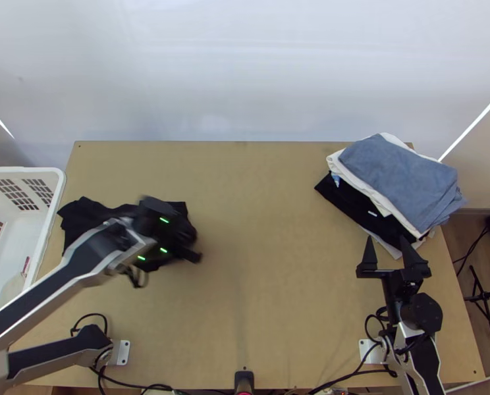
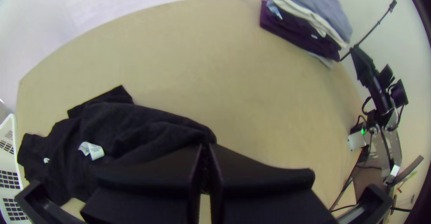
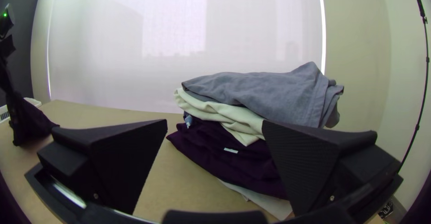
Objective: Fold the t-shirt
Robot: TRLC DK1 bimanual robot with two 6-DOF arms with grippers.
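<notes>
Near right: right gripper (image 1: 386, 245), wide black fingers apart, stack just beyond the tips. Left side: left gripper (image 1: 171, 232), fingers clamped on an edge of the black cloth t-shirt (image 1: 85, 214); rest bunched leftward from the tips, beside the white plastic slotted basket (image 1: 21, 170). Far right: loosely folded stack of clothes, blue-grey on top (image 1: 400, 174).
</notes>
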